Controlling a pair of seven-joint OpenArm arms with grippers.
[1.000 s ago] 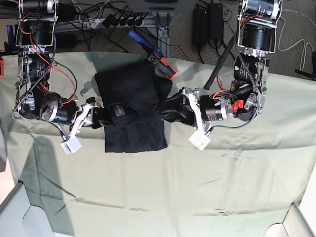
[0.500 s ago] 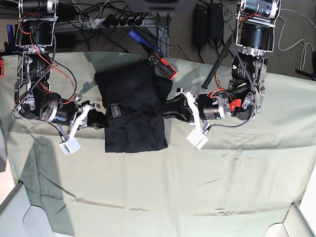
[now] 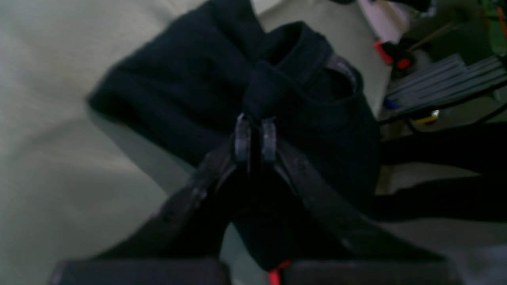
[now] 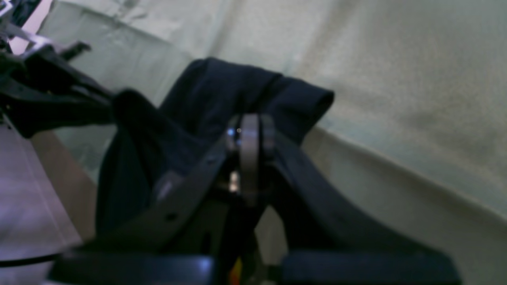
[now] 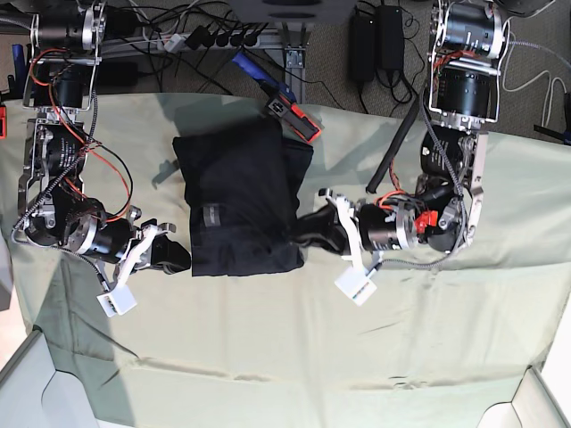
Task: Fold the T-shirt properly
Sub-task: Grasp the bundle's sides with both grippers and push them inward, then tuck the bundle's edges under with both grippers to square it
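Note:
The black T-shirt (image 5: 239,192) lies folded into a rough rectangle on the pale green table cloth (image 5: 294,339), with a small label showing near its middle. My left gripper (image 5: 304,235) is at the shirt's near right corner. In the left wrist view the left gripper (image 3: 255,136) is shut on a gathered fold of the T-shirt (image 3: 178,91). My right gripper (image 5: 182,257) is at the near left corner. In the right wrist view the right gripper (image 4: 247,132) is shut on the edge of the T-shirt (image 4: 206,95), which hangs slightly above the cloth.
A red and black tool (image 5: 291,116) lies at the table's far edge, just behind the shirt. Cables and a power strip (image 5: 214,37) run behind the table. White bins stand at the near left corner (image 5: 27,383) and near right corner (image 5: 540,401).
Both grippers have closed and moved from the shirt's sides toward its near corners. The shirt has shifted slightly, and its label now sits a little nearer to me.

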